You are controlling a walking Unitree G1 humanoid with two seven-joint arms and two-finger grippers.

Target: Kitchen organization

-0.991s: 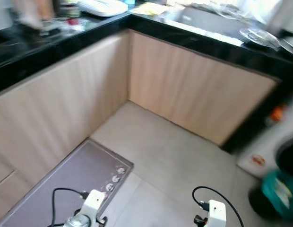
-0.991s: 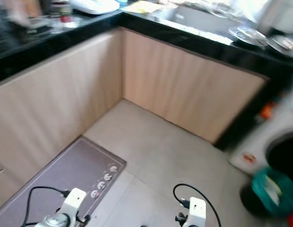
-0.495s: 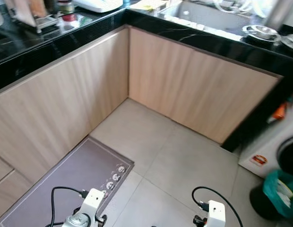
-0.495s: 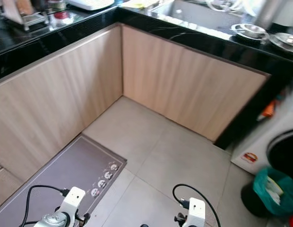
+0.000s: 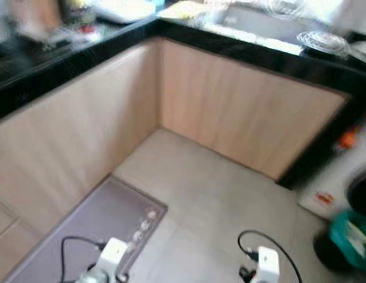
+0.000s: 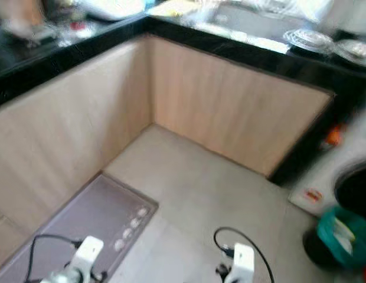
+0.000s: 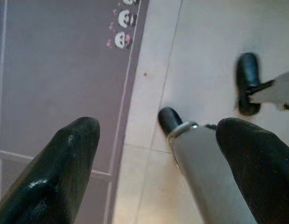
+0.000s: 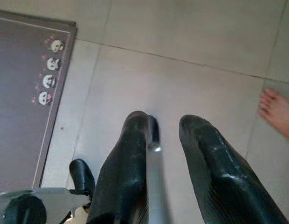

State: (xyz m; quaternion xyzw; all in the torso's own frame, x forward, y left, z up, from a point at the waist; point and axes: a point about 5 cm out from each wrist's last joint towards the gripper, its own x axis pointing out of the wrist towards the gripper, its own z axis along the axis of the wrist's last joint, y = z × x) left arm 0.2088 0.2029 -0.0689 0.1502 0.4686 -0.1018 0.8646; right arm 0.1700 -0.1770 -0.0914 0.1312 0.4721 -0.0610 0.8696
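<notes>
Black stone counter [image 5: 71, 62] in an L over pale wood cabinet fronts [image 5: 242, 112], carrying blurred dishes; purple mat [image 5: 106, 221] on the tile floor [image 5: 218, 200]. Left gripper [image 7: 158, 154] jaws spread wide above the mat's edge. Right gripper [image 8: 163, 154] jaws slightly parted over tile, a person's bare foot [image 8: 277, 112] near.

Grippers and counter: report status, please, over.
Left gripper open, empty, above mat edge. Right gripper over floor tiles. Counter ahead, blurred. Person's bare foot near right gripper.

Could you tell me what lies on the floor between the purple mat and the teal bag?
Only bare beige floor tiles lie between the purple mat and the teal bag, as the left eye view shows.
</notes>
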